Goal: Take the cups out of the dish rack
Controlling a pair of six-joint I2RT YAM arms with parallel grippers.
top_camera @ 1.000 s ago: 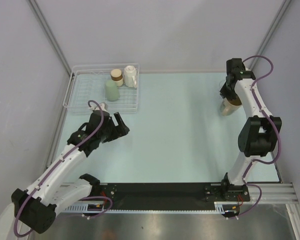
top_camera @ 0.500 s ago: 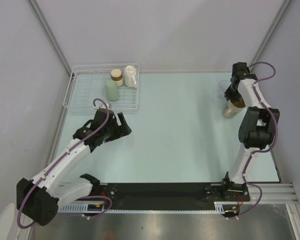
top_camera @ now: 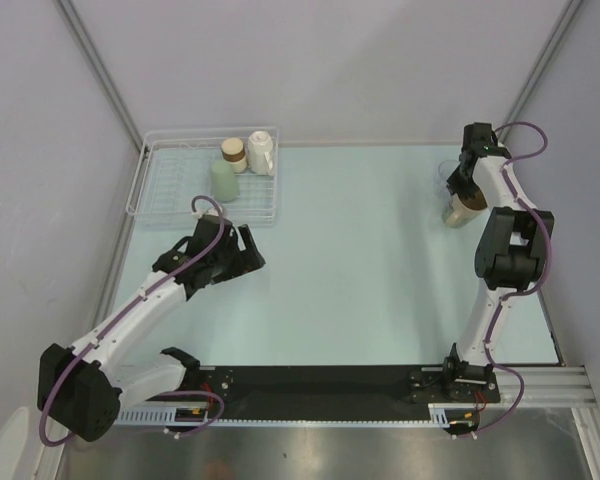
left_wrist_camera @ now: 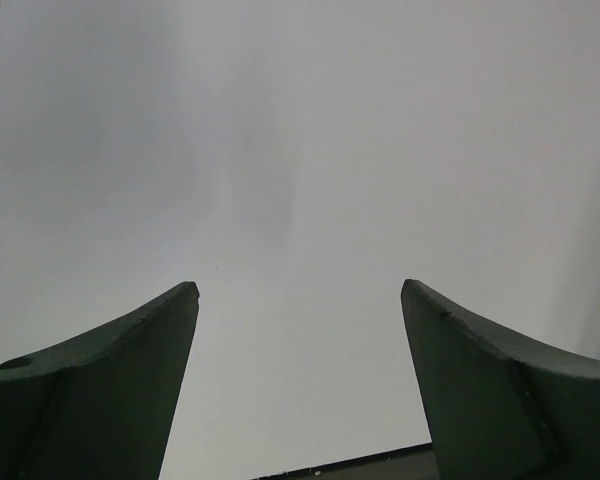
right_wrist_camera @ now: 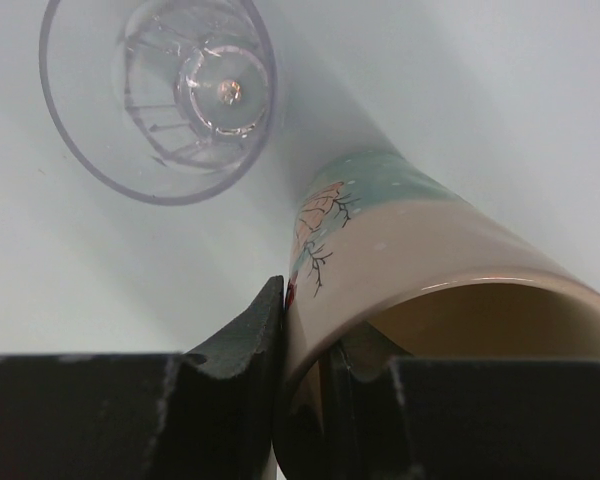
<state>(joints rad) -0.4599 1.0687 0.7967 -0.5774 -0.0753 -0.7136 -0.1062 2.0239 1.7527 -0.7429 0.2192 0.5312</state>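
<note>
The dish rack (top_camera: 170, 190) of thin white bars sits at the far left. A pale green cup (top_camera: 223, 182), a brown-topped cup (top_camera: 234, 153) and a white cup (top_camera: 261, 152) stand at its right end. My left gripper (top_camera: 248, 250) is open and empty just in front of the rack; its wrist view (left_wrist_camera: 298, 290) shows mostly blank table. My right gripper (top_camera: 467, 185) is shut on the rim of a beige cup (right_wrist_camera: 420, 250), one finger (right_wrist_camera: 250, 320) outside and one inside. This cup (top_camera: 460, 210) stands at the far right beside a clear glass (right_wrist_camera: 160, 100).
The clear glass (top_camera: 447, 175) stands on the pale table just behind and left of the beige cup. Grey walls close in on the left, back and right. A black rail (top_camera: 320, 385) runs along the near edge.
My left gripper has sunk slightly at the rack's front. My right gripper has shifted slightly with the beige cup, staying beside the clear glass.
</note>
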